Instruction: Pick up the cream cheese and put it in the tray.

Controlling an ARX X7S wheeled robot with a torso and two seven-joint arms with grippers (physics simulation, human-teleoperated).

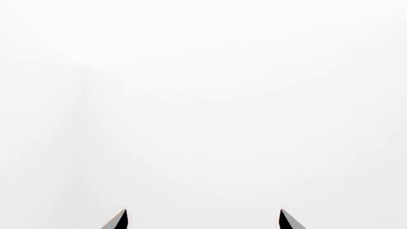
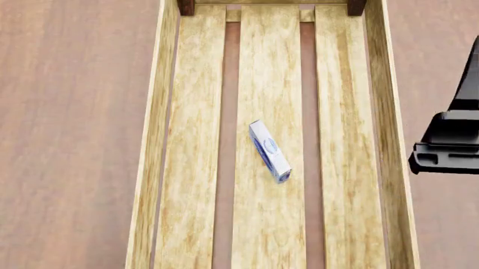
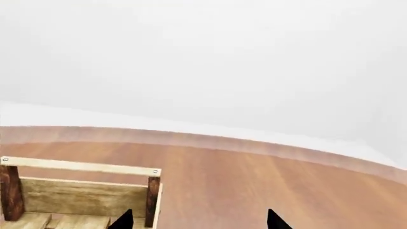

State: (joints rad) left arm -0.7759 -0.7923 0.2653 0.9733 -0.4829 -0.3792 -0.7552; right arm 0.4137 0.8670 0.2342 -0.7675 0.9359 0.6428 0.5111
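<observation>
The cream cheese [image 2: 270, 151], a small white box with a blue oval logo, lies on its side on the middle slat inside the tray [image 2: 153, 140], a long light-wood slatted crate. Nothing holds it. Part of my right arm [image 2: 449, 140] shows as a black body at the head view's right edge, beyond the tray's right wall. My right gripper [image 3: 198, 220] is open with nothing between its dark tips, out to the right of the tray. My left gripper [image 1: 203, 220] is open too, facing only blank white.
Brown wooden tabletop [image 2: 67, 123] lies on both sides of the tray. Dark corner posts [image 2: 185, 7] stand at the tray's far end. In the right wrist view the table edge [image 3: 254, 145] meets a white wall.
</observation>
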